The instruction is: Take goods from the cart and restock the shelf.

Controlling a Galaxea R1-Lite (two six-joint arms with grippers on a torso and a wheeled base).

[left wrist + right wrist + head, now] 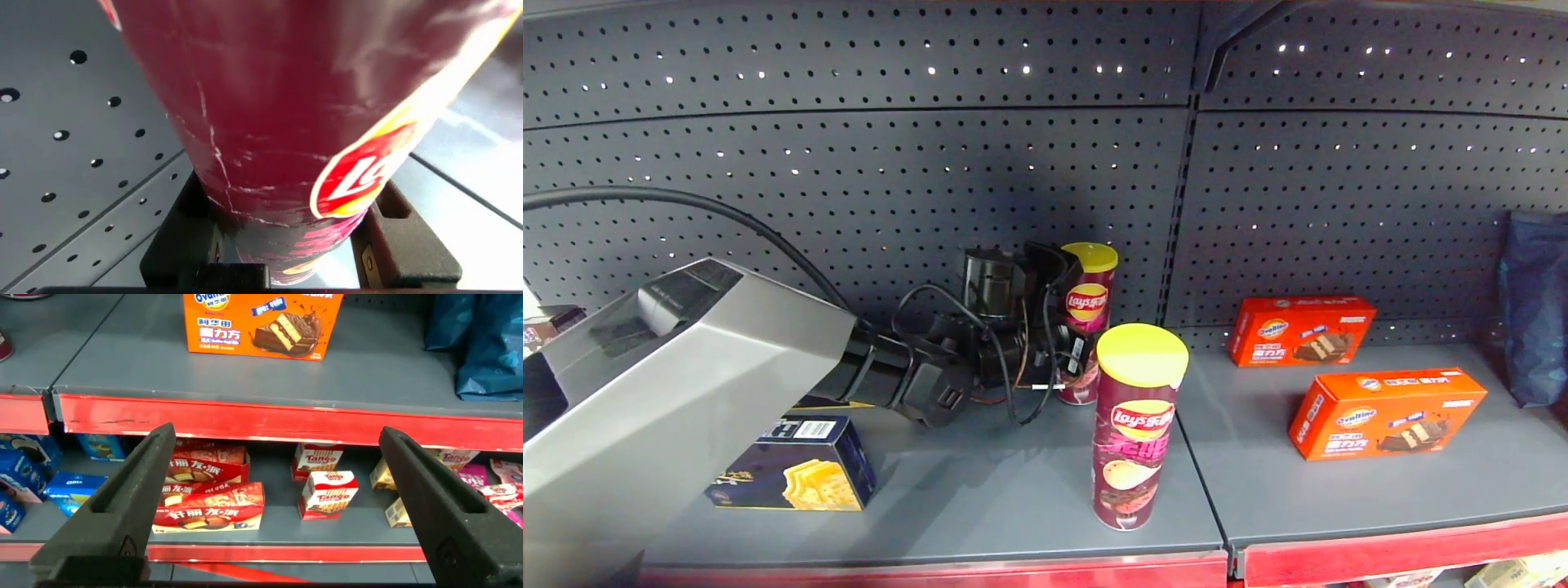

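While left tool [1074, 355] grips chip can [1089, 298], upright, lid up

Dark red chip can [1088, 304] with a yellow lid, standing upright near the back edge of the grey shelf [980, 490], with the left gripper [1076, 359] clamped around its lower half. A second can [1135, 425], same kind, stands upright near the front edge.

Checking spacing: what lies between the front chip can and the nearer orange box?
Head view: only bare shelf between front chip can and nearer orange box.
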